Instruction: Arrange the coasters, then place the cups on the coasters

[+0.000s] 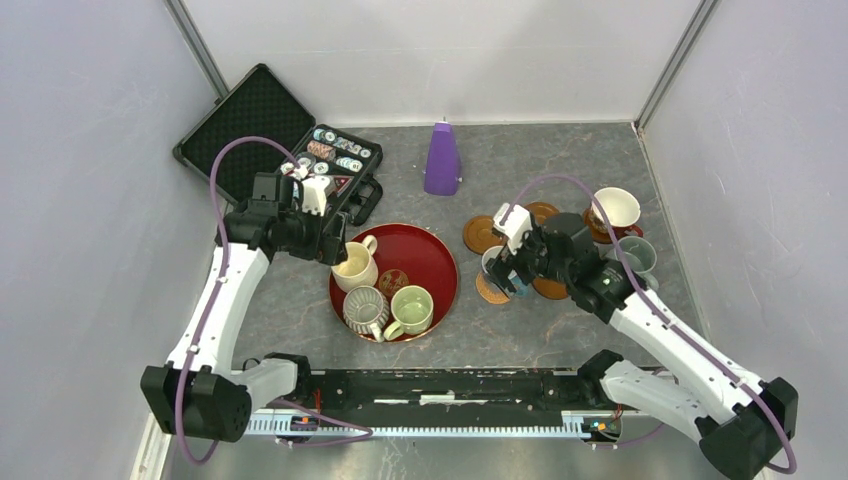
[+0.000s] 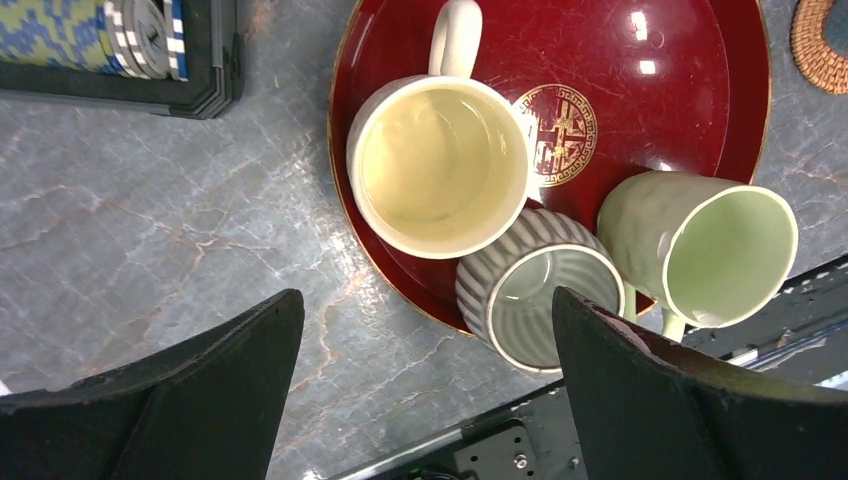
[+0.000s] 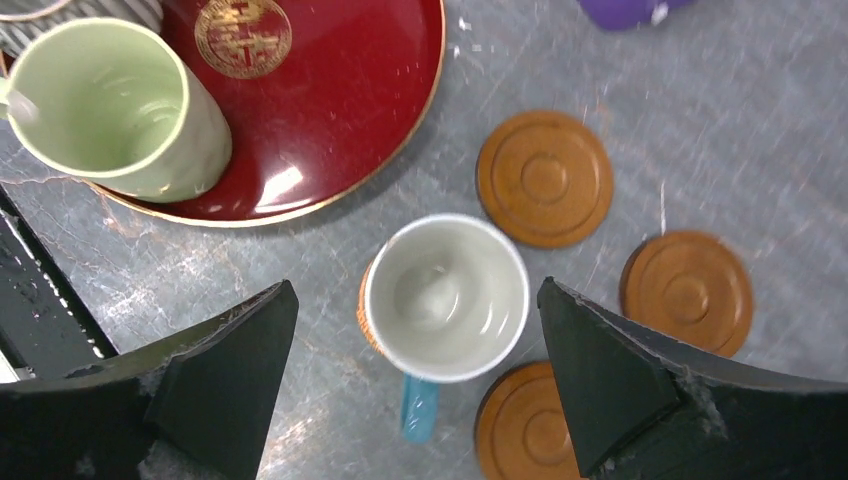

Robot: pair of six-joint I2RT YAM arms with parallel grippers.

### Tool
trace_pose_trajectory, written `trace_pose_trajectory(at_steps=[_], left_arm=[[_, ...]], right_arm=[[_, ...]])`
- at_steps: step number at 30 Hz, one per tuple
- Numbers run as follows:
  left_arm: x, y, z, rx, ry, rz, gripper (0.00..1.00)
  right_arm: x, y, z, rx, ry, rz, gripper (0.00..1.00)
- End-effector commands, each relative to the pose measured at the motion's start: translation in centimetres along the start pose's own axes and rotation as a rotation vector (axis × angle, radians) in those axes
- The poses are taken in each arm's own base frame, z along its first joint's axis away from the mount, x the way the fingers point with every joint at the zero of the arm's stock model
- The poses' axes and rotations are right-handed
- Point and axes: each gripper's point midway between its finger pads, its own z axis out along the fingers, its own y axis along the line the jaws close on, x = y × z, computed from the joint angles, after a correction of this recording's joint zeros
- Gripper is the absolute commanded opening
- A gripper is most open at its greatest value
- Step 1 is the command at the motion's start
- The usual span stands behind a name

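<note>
Overhead, the grey table [image 1: 290, 300] is bearing everything, its front edge hiding behind the two arm bases. The left gripper [image 2: 425, 300] is hovering over the left rim of the red tray [image 1: 435, 250], jaws standing wide apart and gripping nothing. The right gripper [image 3: 415, 290] is hanging above the white mug with the blue handle [image 3: 445, 295], its fingers [image 3: 200, 390] spread well clear of the mug's sides, so nothing is being held.

A black case [image 1: 250, 115] is lying open at the far left, its contents too small to read. The purple cone [image 1: 441, 160] is standing upright near the back wall, cut down to a sliver in the right wrist view.

On the tray, the cream-yellow mug [image 2: 440, 165], the ribbed grey mug [image 2: 540, 290] and the pale green mug [image 2: 715, 245] are standing upright, crowded together. The wide white mug [image 1: 615, 208] and the grey-blue mug [image 1: 637, 255] are sitting at the far right, partly masked by the right arm. What looks like a coaster is showing under the wide one, though I cannot be sure.

The white mug is resting on the woven coaster [image 3: 362, 310], with only an orange sliver of it peeking out. Three brown coasters [image 3: 545, 178] are lying bare just beside it, one cropped by the frame's bottom edge.
</note>
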Motion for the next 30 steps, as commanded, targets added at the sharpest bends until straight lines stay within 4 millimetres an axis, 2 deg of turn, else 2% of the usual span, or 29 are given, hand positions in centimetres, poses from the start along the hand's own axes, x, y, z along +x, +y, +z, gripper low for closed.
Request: trace_pose_trajectory(at_steps=[1, 6, 11, 15, 22, 25, 30], left_arm=[[1.2, -0.8, 1.1, 0.029, 0.050, -0.169, 1.00], [1.6, -0.4, 2.4, 0.020, 0.064, -0.276, 1.00], [1.7, -0.5, 4.3, 0.063, 0.084, -0.289, 1.00], [0.6, -2.5, 5.9, 0.219, 0.066, -0.257, 1.00], [-1.3, -2.5, 9.0, 0.274, 0.066, -0.240, 0.97], [-2.5, -4.1, 9.9, 0.326, 0.065, -0.198, 0.97], [-3.8, -9.0, 11.6, 0.402, 0.099, -0.023, 0.95]], right_arm=[[-3.4, 0.0, 0.2, -0.073, -0.037, -0.125, 0.98], [-5.5, -0.1, 1.8, -0.131, -0.052, -0.199, 0.98], [-6.5, 0.2, 3.4, -0.201, -0.068, -0.284, 0.98], [-6.8, 0.1, 4.4, -0.241, -0.068, -0.334, 0.98], [-7.1, -0.8, 5.1, -0.265, -0.070, -0.306, 0.98], [-7.1, -1.3, 5.5, -0.264, -0.073, -0.307, 0.98], [-6.8, -1.5, 6.6, -0.296, -0.072, -0.350, 0.98]])
